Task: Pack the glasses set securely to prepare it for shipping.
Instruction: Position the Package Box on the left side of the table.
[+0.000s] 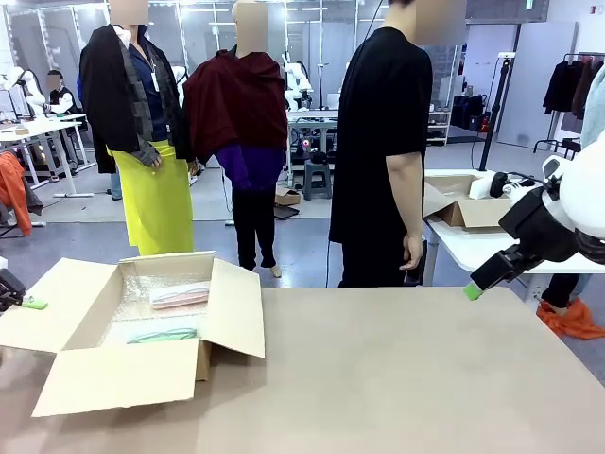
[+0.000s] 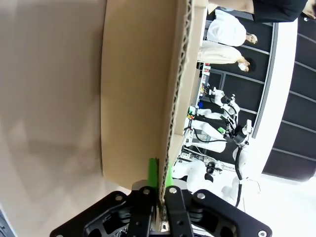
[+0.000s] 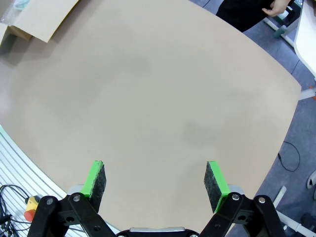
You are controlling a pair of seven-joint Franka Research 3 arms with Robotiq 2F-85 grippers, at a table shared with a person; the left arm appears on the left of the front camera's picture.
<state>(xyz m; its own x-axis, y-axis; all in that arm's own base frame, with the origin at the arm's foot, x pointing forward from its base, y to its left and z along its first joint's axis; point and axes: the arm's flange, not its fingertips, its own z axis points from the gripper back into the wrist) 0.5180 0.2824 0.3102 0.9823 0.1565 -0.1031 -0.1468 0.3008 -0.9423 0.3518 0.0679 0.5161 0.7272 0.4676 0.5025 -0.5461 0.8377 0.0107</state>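
Nearest the robot, the left gripper [image 2: 158, 195] has its jaws pinched on the corrugated edge of a cardboard flap [image 2: 143, 89], the green pads [image 2: 152, 170] pressed against either face of the sheet; in the front view this gripper [image 1: 28, 303] sits at the picture's left edge, at the outer rim of the left flap [image 1: 57, 307] of the open cardboard box [image 1: 142, 322]. The right gripper [image 3: 155, 180] hovers above the bare table [image 3: 158, 89] with its jaws spread wide and nothing between them; in the front view it [image 1: 475, 288] hangs off the table's far right corner, one green fingertip [image 1: 472, 291] visible, well apart from the box. The box rests on the left part of the table [image 1: 397, 378] with its four flaps folded outward and its inside lined with bubble wrap [image 1: 156, 293]. Inside, the green-framed glasses [image 1: 163, 335] lie toward the near wall, and the pale pink glasses case [image 1: 180, 296] lies beyond them toward the far wall, the two apart from each other. Past the table's far edge stands a person [image 1: 383, 142] in a black shirt, one hand [image 1: 412, 252] hanging at the side, clear of the table. Behind this person, a second white table [image 1: 473, 241] carries another open cardboard box [image 1: 463, 208].
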